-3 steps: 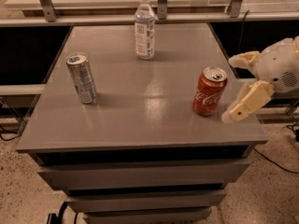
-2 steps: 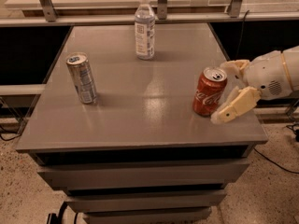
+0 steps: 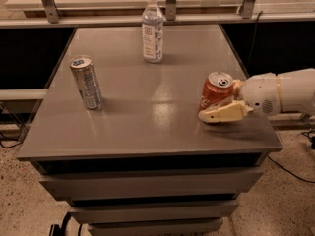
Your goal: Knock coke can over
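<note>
The red coke can (image 3: 214,93) stands near the right edge of the grey table (image 3: 147,122), its silver top and pull tab showing. My gripper (image 3: 217,106) reaches in from the right at can height. Its near cream finger (image 3: 224,113) lies across the front of the can's base, touching or almost touching it. The far finger is mostly hidden behind the can. The jaws stand apart with the can between them. The white wrist (image 3: 275,93) is just off the table's right edge.
A slim silver-blue can (image 3: 86,82) stands at the left of the table. A clear plastic water bottle (image 3: 152,29) stands at the back middle. A metal rail with posts (image 3: 170,4) runs behind the table. Drawers sit below the table top.
My gripper has moved left from beside the table edge onto the coke can, so its fingers now straddle it. The can has shifted slightly left; the silver-blue can and the bottle stand where they were.
</note>
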